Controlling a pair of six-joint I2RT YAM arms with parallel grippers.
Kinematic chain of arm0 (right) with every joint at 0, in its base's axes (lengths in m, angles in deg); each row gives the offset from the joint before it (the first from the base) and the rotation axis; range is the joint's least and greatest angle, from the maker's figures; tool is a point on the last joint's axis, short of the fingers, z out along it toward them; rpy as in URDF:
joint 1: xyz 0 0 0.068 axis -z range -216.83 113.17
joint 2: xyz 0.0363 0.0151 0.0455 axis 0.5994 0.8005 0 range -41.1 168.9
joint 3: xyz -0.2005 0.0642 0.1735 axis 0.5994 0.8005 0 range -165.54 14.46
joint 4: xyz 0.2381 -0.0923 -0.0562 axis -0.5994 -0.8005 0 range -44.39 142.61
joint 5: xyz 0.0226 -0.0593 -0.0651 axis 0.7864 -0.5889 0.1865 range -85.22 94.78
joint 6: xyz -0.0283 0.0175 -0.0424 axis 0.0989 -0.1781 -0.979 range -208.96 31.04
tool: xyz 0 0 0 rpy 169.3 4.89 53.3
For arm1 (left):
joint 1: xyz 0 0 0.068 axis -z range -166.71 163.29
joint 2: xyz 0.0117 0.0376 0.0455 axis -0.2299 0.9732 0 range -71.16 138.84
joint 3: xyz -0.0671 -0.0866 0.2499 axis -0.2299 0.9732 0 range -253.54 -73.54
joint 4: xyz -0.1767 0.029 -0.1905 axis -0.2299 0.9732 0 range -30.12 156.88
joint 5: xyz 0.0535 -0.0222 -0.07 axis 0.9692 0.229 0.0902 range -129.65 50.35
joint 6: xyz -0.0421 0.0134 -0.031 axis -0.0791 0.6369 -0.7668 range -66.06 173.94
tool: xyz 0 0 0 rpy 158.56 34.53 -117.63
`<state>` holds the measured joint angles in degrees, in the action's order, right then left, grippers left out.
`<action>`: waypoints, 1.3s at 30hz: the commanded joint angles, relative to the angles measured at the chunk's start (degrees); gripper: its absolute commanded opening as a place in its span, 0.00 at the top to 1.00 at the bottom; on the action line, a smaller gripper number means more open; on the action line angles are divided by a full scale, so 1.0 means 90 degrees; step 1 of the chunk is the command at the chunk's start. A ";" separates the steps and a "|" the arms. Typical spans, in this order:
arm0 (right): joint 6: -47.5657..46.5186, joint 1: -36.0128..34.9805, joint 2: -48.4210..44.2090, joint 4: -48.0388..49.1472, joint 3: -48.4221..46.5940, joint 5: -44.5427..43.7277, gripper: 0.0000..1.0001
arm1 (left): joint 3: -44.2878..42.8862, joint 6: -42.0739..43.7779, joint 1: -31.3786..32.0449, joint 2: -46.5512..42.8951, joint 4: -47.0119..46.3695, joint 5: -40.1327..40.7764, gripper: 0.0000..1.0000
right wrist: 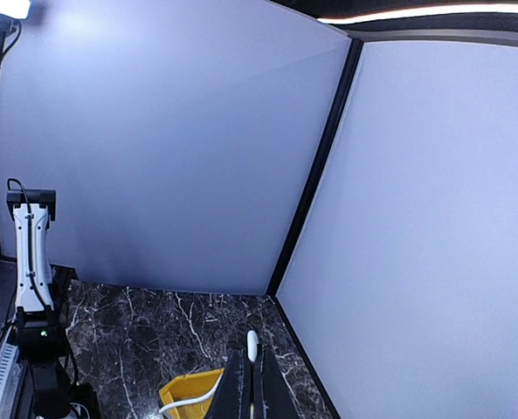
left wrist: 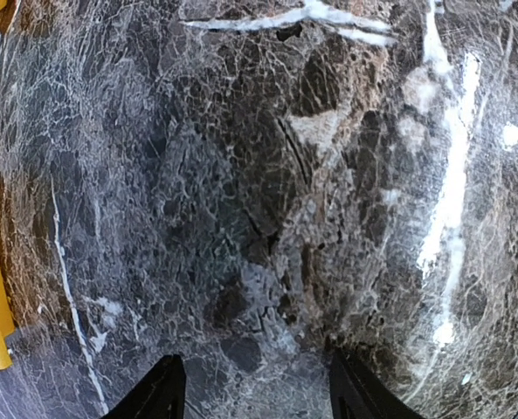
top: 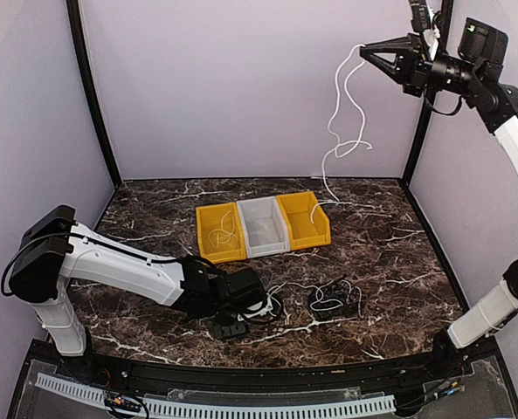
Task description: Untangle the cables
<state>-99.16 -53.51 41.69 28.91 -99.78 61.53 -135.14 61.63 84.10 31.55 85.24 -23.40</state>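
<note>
- Two fingers of the right gripper [right wrist: 252,365] are pressed together on the white cable [right wrist: 252,341]. A short rounded bend pokes out past the tips, and the pinch sits high in the far right corner, well above the table [left wrist: 241,175].
- Below the pinch the cord hangs slack, kinks into a loop partway down and trails to the right yellow bin [top: 304,223]. It looks light and limp, with no stiffness to hold a shape, so it should lift without effort but may swing and snag.
- Its jacket looks thin and smooth, so a loose pinch would probably let it slide. A hold partway along, as here, seems sound.
- Low over the marble, the left gripper [left wrist: 254,397] has its jaws apart with nothing between them.
- Just right of that arm lies a smaller snarl [top: 272,305] of dark and pale strands. Further right a heap of black cable [top: 333,299] is bunched on itself, and a thin cord [top: 224,234] rests in the left yellow bin [top: 208,249].
- For the heap, the best hold is probably a stray loop or free end at its edge. Grabbing the middle would likely drag the whole soft bundle and tighten it.
</note>
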 commanded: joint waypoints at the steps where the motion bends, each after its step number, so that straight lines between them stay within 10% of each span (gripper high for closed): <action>1: 0.0160 -0.0720 0.0861 0.0260 -0.0566 -0.0711 1.00 | 0.0417 -0.0454 0.0130 -0.0331 -0.0377 -0.0110 0.41; 20: -0.0458 -0.2523 0.3884 0.0663 -0.3047 -0.2421 1.00 | 0.1513 -0.1720 0.0551 -0.0989 -0.0557 0.0082 0.42; 39: -0.0278 -0.2804 0.5463 0.1362 -0.2634 -0.2946 1.00 | 0.1137 -0.2029 0.0882 -0.0533 -0.0378 0.0005 0.42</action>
<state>-103.20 -77.14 89.51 37.28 -123.93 33.40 -125.15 44.12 91.55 25.06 79.21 -22.22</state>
